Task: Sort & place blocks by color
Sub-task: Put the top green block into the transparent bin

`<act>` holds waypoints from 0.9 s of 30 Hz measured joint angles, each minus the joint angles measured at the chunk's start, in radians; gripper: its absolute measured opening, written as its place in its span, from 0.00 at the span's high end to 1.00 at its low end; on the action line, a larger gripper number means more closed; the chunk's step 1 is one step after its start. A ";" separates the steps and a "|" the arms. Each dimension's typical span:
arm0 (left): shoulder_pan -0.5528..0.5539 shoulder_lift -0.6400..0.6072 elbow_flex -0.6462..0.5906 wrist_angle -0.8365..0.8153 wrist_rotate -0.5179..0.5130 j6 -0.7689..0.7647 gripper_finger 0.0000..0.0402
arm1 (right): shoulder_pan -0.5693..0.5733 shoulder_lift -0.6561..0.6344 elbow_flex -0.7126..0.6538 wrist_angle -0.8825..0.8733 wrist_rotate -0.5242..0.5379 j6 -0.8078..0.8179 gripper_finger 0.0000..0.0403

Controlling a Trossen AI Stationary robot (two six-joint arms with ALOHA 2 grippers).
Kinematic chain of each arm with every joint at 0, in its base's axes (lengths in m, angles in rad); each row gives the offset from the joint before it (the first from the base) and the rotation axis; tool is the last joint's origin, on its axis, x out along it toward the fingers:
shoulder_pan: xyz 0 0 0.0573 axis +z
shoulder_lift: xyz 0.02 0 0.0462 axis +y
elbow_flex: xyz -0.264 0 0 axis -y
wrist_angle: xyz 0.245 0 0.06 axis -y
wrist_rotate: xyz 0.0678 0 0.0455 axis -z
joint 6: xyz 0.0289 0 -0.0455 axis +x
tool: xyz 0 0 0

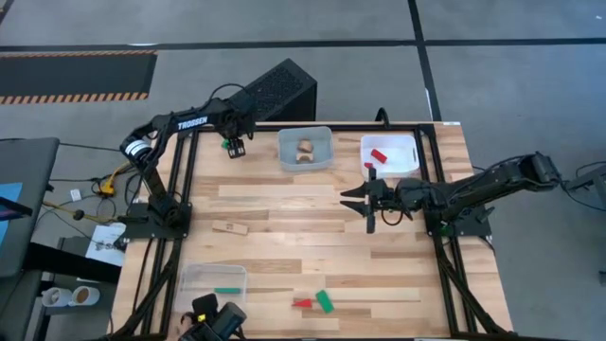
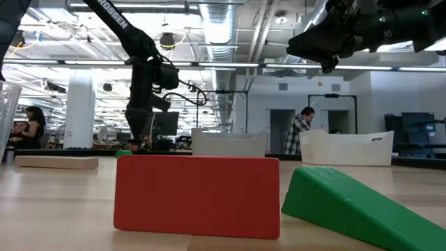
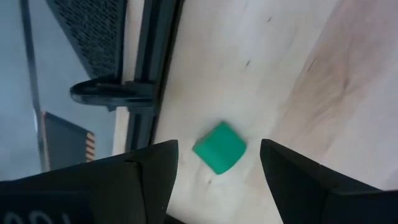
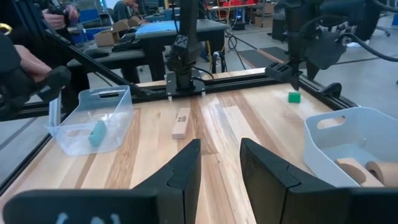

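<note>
The left hand (image 1: 235, 144) hangs over the far left corner of the bench (image 1: 312, 227), fingers spread apart, with a small green cube (image 3: 219, 147) lying on the wood between them, untouched. White lettering on that arm reads "TROSSEN"; in the low view only its last letters show.

The right hand (image 1: 357, 200) hovers above the middle of the bench, just in front of the far right bin (image 1: 389, 152), its fingers parted and holding nothing. A red block (image 1: 379, 155) lies in that bin. The middle bin (image 1: 305, 148) holds pale wood pieces whose shapes are hard to make out from above; the right wrist view shows them rounded but cut off at the frame edge. The near left bin (image 1: 212, 284) holds a green bar (image 1: 227, 291).

A plain wood bar (image 1: 229, 227) lies loose left of centre. Near the front edge a red block (image 1: 302, 303) and a green wedge (image 1: 325, 301) sit just beside each other; in the low view they fill the foreground and hide much of the bench behind.
</note>
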 joint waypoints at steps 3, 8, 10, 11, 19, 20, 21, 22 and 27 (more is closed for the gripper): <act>0.001 0.001 -0.003 -0.001 -0.011 0.037 0.47 | 0.002 0.000 0.000 0.000 0.000 0.000 0.67; 0.005 0.002 -0.012 -0.011 -0.016 0.085 0.47 | 0.001 0.000 0.000 -0.001 0.000 0.000 0.67; 0.008 0.002 -0.012 -0.010 0.004 0.086 0.45 | 0.001 0.000 0.000 -0.001 0.000 0.000 0.67; 0.010 0.002 -0.012 -0.010 0.008 0.086 0.44 | 0.001 0.000 0.000 -0.001 0.000 0.000 0.67; 0.038 0.002 -0.012 0.010 0.043 0.047 0.33 | 0.001 0.000 0.000 -0.001 0.000 0.000 0.67; 0.040 0.002 -0.012 0.011 0.044 0.050 0.32 | 0.001 0.000 0.000 -0.001 0.000 0.000 0.67; 0.041 0.002 -0.012 0.011 0.043 0.052 0.32 | 0.001 0.000 0.000 -0.001 0.000 0.000 0.67; 0.041 0.002 -0.012 0.011 0.043 0.052 0.31 | 0.001 0.000 0.000 -0.001 0.000 0.000 0.67; 0.040 0.004 -0.012 0.030 0.046 0.058 0.31 | 0.001 0.000 0.000 -0.001 0.007 -0.002 0.67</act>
